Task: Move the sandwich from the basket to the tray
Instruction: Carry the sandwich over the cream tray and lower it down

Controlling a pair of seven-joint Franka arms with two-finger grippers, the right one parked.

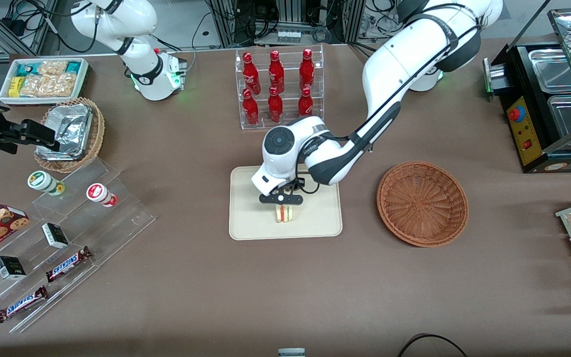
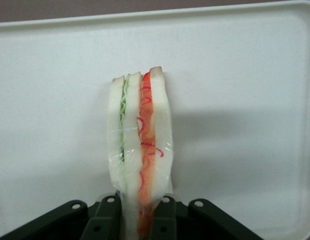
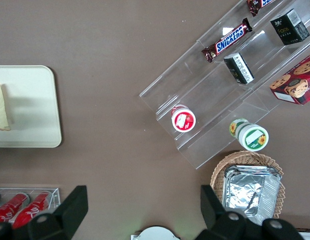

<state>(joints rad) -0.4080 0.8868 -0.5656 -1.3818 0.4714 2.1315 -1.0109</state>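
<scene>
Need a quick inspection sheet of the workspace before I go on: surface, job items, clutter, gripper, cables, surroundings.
Surface: brown table, nothing spilled.
Sandwich: over the tray, standing on edge, between the fingers.
Basket: empty, beside the tray toward the working arm's end.
Clutter: cola bottle rack farther from the front camera than the tray; acrylic snack steps toward the parked arm's end.
Gripper: shut on the sandwich, low over the tray.
Cables: one black loop at the table's near edge.
Surroundings: food warmer at the working arm's end.
</scene>
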